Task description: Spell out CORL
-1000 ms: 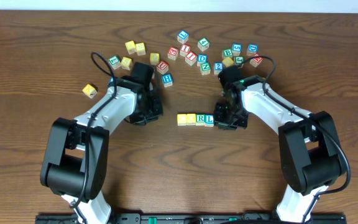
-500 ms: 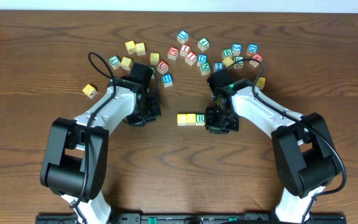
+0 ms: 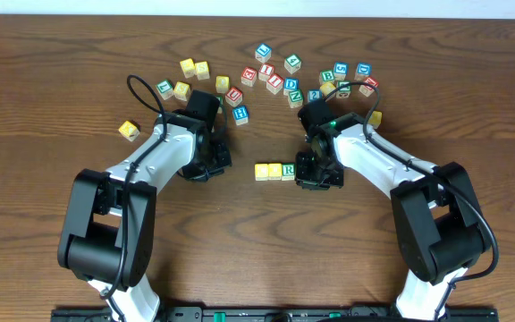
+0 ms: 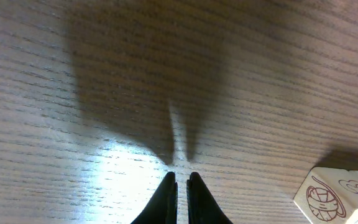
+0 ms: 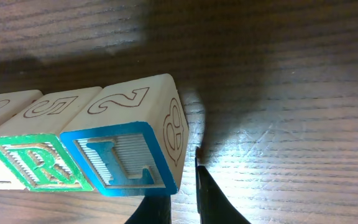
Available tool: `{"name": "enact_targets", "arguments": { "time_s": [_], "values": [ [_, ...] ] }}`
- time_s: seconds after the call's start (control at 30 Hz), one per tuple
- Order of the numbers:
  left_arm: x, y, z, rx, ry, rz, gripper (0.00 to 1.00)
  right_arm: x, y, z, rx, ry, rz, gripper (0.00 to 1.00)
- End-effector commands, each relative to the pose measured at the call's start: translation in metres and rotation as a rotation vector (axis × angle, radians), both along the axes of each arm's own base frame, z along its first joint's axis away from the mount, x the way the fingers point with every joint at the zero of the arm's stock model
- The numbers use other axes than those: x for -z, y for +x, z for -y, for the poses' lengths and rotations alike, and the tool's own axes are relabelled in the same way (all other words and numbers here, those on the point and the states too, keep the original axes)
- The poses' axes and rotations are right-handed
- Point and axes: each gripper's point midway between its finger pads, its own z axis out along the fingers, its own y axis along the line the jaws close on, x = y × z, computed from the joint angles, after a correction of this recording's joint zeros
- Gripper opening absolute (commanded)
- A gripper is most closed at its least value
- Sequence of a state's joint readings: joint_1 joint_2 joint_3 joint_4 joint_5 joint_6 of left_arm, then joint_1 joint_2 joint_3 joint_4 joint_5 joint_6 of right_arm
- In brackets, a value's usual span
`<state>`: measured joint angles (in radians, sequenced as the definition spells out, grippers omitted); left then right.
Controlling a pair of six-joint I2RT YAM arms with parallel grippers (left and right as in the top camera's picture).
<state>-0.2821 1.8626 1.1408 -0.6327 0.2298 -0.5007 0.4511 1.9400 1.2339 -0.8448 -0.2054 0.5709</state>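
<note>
At the middle of the tabletop [image 3: 257, 255] a row was laid out: two yellow blocks [image 3: 268, 170], then the R block [image 5: 36, 165], with the L block [image 5: 126, 158] pressed flush against it at the row's 3 o'clock end. From overhead, that last block was hidden beneath the right end effector [image 5: 182, 202]. This end effector was all but clenched. Its fingers sat low at the L block's outer corner, and nothing was seen gripped between them. The left end effector [image 4: 179, 180] was clenched and empty over bare wood, well apart at 9 o'clock of the row. The spare blocks [image 3: 275, 79] were scattered toward 12 o'clock. The step in hand was judged to be the seating of the final letter. The next move was judged to call for a clean lift of the right end effector away from the L block, so that the row would not be dragged or skewed.
</note>
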Motion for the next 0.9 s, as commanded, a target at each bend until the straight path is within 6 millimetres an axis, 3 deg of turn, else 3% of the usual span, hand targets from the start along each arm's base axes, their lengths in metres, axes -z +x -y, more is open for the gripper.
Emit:
{"name": "enact_targets", "arguments": {
  "time_s": [0.0,0.57,0.73,0.87],
  "values": [
    [-0.004,0.0,-0.004,-0.015,0.011,0.007,0.08,-0.001,-0.003,-0.003,0.011,0.007,-0.004,0.09],
    [-0.003,-0.003,0.003,0.004,0.008,0.005,0.08,-0.002,-0.006,-0.007,0.009,0.028,-0.019,0.06],
    [-0.003,-0.004,0.005,0.013,0.008,0.004,0.08,-0.001,-0.017,0.007,0.019,-0.028,-0.068,0.06],
    [-0.003,-0.004,0.005,0.012,0.007,0.004,0.08,0.0,-0.017,0.034,0.042,-0.132,-0.073,0.06]
  ]
}}
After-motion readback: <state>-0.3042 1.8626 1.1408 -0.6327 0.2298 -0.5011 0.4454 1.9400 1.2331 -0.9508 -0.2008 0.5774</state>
